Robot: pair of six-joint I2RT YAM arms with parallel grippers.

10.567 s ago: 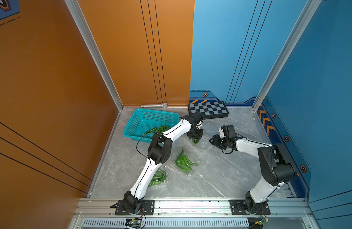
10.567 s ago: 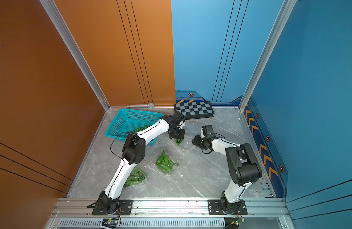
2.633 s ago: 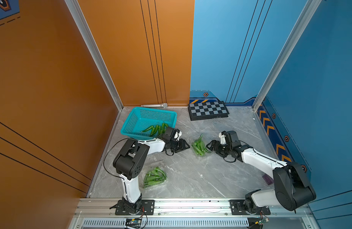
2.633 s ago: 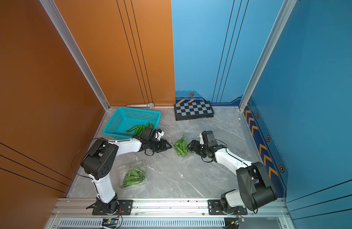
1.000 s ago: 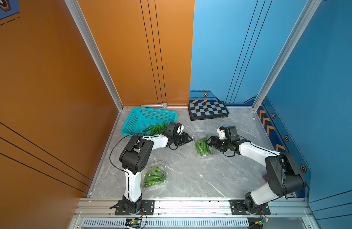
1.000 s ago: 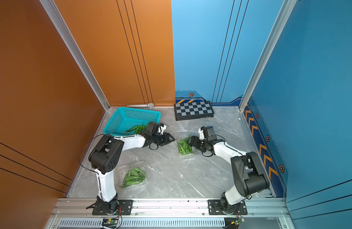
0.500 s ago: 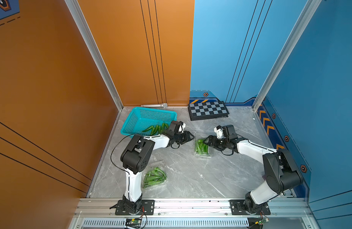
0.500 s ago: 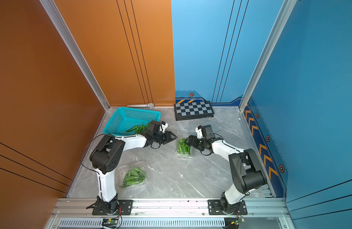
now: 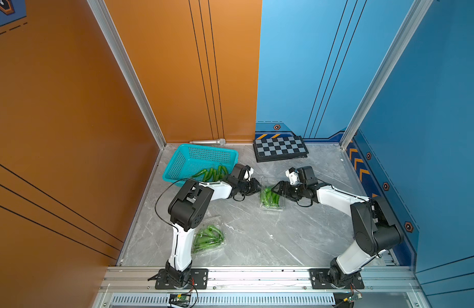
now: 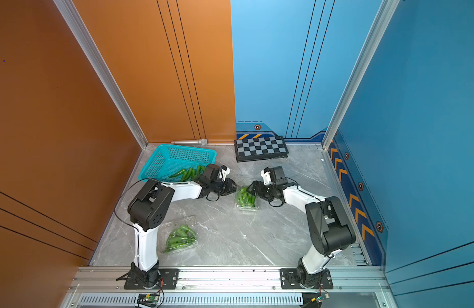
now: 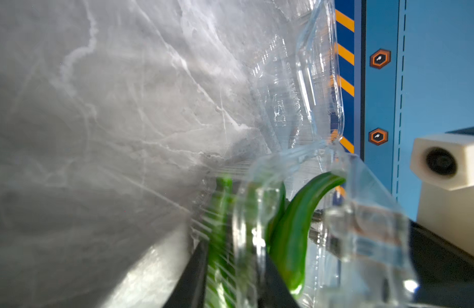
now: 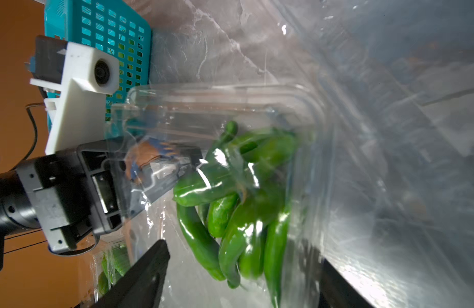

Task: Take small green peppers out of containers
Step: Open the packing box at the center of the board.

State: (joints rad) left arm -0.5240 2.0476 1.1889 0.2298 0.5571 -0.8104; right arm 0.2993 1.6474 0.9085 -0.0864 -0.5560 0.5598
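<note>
Left tool [image 9: 258, 186] advanced to clamshell [image 9: 273, 207] | right tool [image 9: 277, 188] straddles it | arms low

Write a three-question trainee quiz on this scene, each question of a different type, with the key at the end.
1. True or false: loose peppers lie in the teal basket.
2. In a top view, how many clear clamshells hold peppers?
3. What sits between the left gripper and the right gripper? A basket; B clamshell of peppers; C checkerboard.
Key: 1 true; 2 two; 3 B.
</note>
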